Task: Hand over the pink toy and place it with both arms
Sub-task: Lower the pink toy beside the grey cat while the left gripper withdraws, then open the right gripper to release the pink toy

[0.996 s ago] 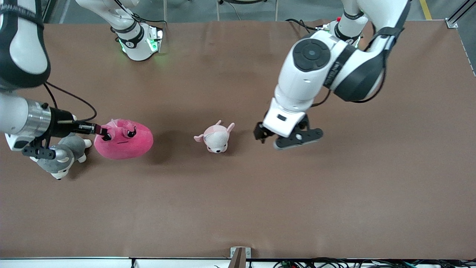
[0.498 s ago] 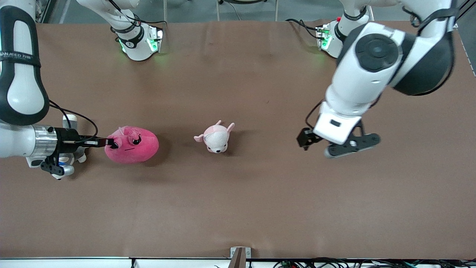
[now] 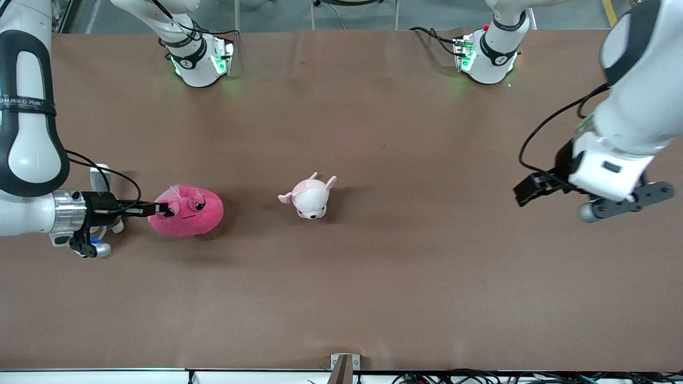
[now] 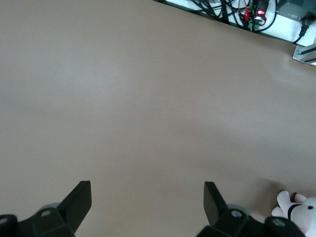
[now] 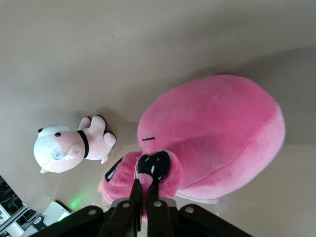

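Observation:
The pink toy, a hot-pink round plush with black angry eyes, is at the right arm's end of the table. My right gripper reaches in pointing steeply down from that end and is shut on a small flap beside its eye. The right wrist view shows the two fingers pinching that flap of the pink toy, with my right gripper at its face. I cannot tell whether the toy rests on the table. My left gripper hangs open over bare table at the left arm's end, and it is open and holding nothing in its wrist view.
A small pale pink-and-white plush stands mid-table, between the two grippers. A grey plush lies mostly hidden under the right wrist. The brown table's edge nearest the front camera runs along the bottom.
The left arm has swung away from the pale plush toward its own end of the table, still open. The right gripper has shifted the pink toy slightly toward the front camera.

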### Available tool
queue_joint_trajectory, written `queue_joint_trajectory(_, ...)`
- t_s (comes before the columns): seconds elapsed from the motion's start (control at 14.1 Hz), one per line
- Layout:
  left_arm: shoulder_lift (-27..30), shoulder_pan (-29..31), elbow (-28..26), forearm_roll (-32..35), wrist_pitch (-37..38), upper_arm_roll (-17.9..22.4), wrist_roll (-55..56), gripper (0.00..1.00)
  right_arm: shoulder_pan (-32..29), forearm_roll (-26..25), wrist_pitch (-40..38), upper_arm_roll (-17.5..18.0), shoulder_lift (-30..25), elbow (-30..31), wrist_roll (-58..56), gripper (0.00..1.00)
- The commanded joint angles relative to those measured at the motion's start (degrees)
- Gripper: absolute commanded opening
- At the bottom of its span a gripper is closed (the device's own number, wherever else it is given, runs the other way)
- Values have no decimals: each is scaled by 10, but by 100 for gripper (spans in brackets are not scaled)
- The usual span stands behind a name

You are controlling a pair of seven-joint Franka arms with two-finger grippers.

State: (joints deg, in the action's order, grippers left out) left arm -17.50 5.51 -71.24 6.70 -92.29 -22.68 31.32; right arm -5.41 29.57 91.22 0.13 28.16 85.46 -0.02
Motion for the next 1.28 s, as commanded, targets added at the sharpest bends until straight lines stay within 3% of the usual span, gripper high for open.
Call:
queue_joint_trajectory(0.0, 55, 5, -50, -32, 4, 50, -64, 100, -16, 14, -3, 8, 12, -1, -9, 4)
queue_joint_trajectory(0.43, 155, 5, -158, -37, 16, 125, -186, 100, -21, 30, -2, 8, 32, -1, -9, 4)
queue_joint_trajectory(0.64, 198, -13, -209, -76, 17, 164, -232, 100, -27, 30, 2, 8, 40, -1, -11, 4)
queue_joint_trajectory(0.78, 226, -37, -238, -84, 17, 168, -224, 100, -29, 30, 3, 8, 45, -1, -12, 6)
queue_joint_trajectory(0.85, 241, -43, -253, -84, 16, 168, -225, 100, -32, 30, 3, 8, 46, -1, -12, 17)
queue_joint_trajectory(0.92, 249, -45, -260, -85, 15, 169, -225, 100, -34, 29, 3, 7, 46, -1, -11, 47)
queue_joint_trajectory(1.0, 251, -55, -261, -85, 16, 169, -228, 100, -34, 28, 4, 7, 46, -2, -9, 92)
queue_joint_trajectory(1.07, 260, -71, -263, -85, 17, 178, -228, 100, -36, 24, 4, 7, 45, -6, -10, 100)
queue_joint_trajectory(1.21, 271, -120, -274, -85, 17, 223, -231, 100, -40, 21, 2, 6, 40, -15, -11, 100)
